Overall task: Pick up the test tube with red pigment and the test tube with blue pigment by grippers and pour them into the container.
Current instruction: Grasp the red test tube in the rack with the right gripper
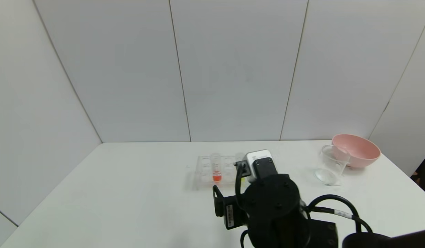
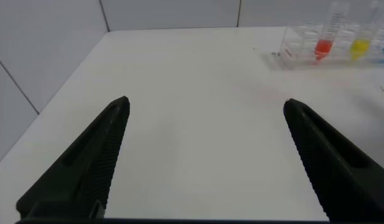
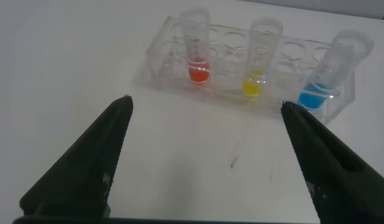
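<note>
Right gripper (image 3: 204, 155) with jaws wide apart and empty, just short of the clear rack (image 3: 254, 74), red test tube (image 3: 196, 46) and blue test tube (image 3: 325, 78) standing in the rack on the desk (image 1: 129, 193), blue one hidden in head view behind the arm, left gripper (image 2: 207, 158) jaws spread wide over bare desk, glass container (image 1: 331, 165) well apart beside the pink bowl (image 1: 358, 150).

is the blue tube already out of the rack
No, the test tube with blue pigment stands in the clear rack, beside the yellow tube.
</note>
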### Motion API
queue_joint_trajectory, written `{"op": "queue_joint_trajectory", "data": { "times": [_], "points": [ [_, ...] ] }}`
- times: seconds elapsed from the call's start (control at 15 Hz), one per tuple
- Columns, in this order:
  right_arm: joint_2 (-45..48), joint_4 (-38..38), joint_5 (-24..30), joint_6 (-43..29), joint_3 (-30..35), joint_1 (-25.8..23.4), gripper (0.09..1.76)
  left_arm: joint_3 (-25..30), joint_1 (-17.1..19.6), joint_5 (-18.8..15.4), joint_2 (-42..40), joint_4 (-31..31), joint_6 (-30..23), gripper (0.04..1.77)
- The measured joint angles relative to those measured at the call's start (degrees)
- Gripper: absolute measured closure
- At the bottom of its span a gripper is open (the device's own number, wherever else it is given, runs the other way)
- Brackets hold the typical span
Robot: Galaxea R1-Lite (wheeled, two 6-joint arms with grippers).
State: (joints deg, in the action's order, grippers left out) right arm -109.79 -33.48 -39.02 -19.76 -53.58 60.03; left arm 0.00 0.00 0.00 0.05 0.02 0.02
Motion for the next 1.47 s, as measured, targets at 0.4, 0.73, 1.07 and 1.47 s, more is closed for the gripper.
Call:
{"op": "queue_joint_trajectory", "data": {
  "times": [0.4, 0.73, 1.07, 1.47],
  "points": [
    [-8.0, 9.9, -1.4, -0.1, -14.1, 0.7, 0.14, 0.0, 0.0, 0.0, 0.0, 0.0, 0.0, 0.05],
    [-14.4, 10.7, -1.6, 0.0, -22.1, -0.9, 0.14, 0.0, 0.0, 0.0, 0.0, 0.0, 0.0, 0.05],
    [-19.5, 10.6, -1.6, 0.1, -27.8, -4.1, 0.14, 0.0, 0.0, 0.0, 0.0, 0.0, 0.0, 0.05],
    [-24.6, 10.5, -1.2, 1.8, -34.4, -7.4, 0.14, 0.0, 0.0, 0.0, 0.0, 0.0, 0.0, 0.05]
  ]
}}
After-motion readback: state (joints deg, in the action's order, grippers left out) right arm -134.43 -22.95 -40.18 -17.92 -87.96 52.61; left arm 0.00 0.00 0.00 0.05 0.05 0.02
